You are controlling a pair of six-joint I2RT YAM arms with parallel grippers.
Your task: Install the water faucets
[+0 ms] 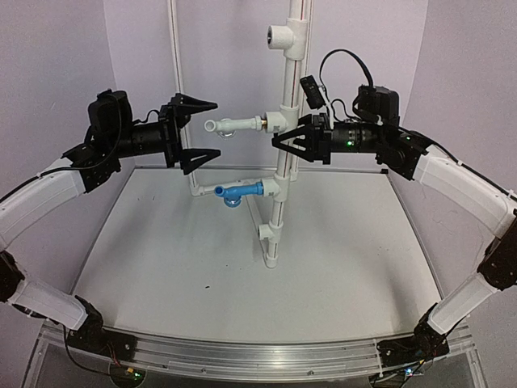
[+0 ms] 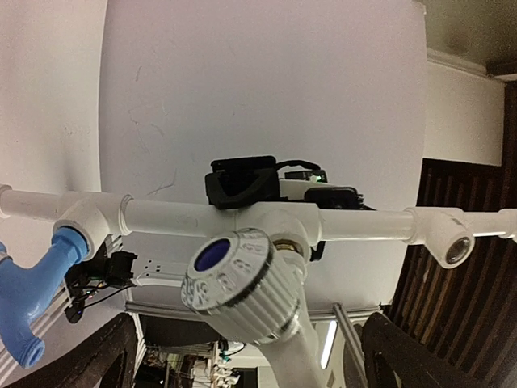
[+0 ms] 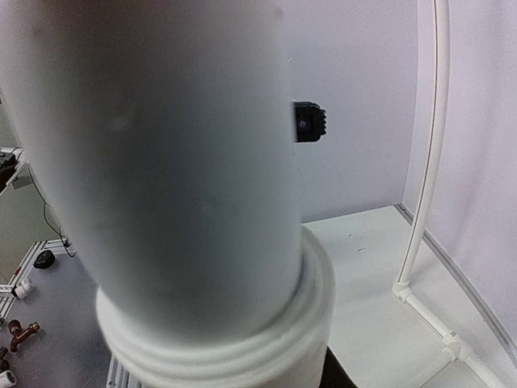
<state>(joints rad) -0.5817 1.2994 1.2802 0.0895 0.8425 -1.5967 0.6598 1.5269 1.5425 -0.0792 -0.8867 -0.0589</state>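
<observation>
An upright white pipe [image 1: 284, 89] stands mid-table. The white faucet [image 1: 234, 125] sticks out left from its middle fitting, and the blue faucet [image 1: 240, 192] from the lower one. My left gripper [image 1: 205, 129] is open, its jaws above and below the white faucet's tip without touching it. In the left wrist view the white faucet's ribbed knob [image 2: 242, 283] with its blue cap lies between the wide-apart fingers [image 2: 105, 356], and the blue faucet [image 2: 32, 299] is at the left. My right gripper [image 1: 292, 139] is shut on the upright pipe [image 3: 161, 162], which fills the right wrist view.
An empty T fitting [image 1: 284, 36] sits high on the pipe and shows in the left wrist view [image 2: 448, 242]. A thin white pipe frame [image 1: 174, 73] runs up the back and along the table's far edge [image 3: 420, 202]. A metal rail [image 1: 242, 356] lines the near edge.
</observation>
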